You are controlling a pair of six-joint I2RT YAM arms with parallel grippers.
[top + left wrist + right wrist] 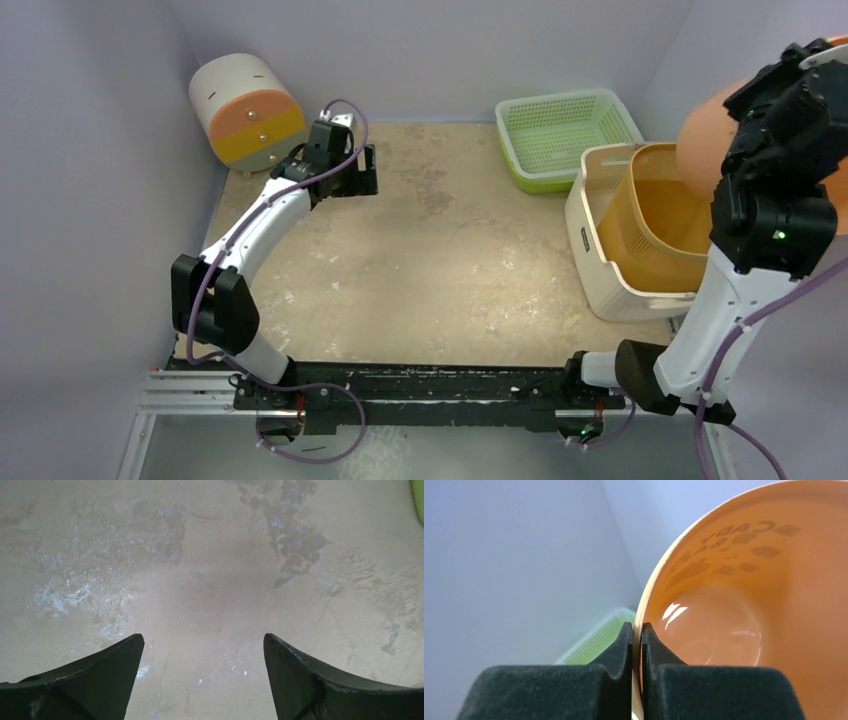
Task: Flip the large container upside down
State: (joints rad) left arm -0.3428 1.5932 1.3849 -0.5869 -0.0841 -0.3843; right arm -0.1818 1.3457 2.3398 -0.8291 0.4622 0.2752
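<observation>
From above, we are seeing the tub (592,255) standing upright on the table's (430,260) right side, a bin (655,230) in it; we are judging it light, stiff, best gripped by its slotted rim. Left wrist: the left hand (203,642) is gaping empty. Right wrist: the right hand (637,632) is pinching a bowl's (724,605) rim.

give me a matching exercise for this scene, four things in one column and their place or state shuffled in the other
Things:
1. cream tub
2. green basket
3. orange bowl
4. left gripper

Place or state:
a. open above the table
b. rim pinched in the right gripper
c. has a yellow-orange bin in it
d. at the far edge, just behind the tub

Pairs: 1-c, 2-d, 3-b, 4-a
</observation>
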